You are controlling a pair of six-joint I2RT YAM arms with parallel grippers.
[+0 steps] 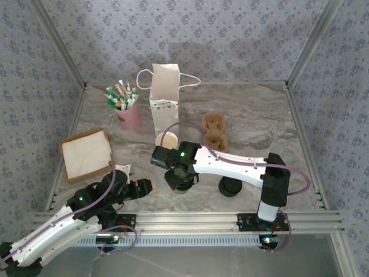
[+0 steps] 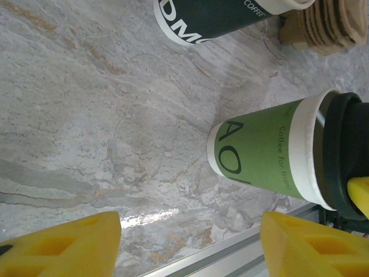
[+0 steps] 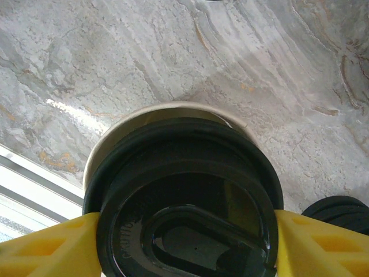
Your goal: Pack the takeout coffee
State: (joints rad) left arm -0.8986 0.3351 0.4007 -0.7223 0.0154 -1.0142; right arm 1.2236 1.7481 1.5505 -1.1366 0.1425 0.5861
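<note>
Marble tabletop carries the upright green cup directly beneath the right gripper, clamped on its black lid; left gripper stands just beside, jaws apart, empty.

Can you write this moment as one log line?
right gripper: shut on lid | lid: on green cup | left gripper: open, empty
</note>
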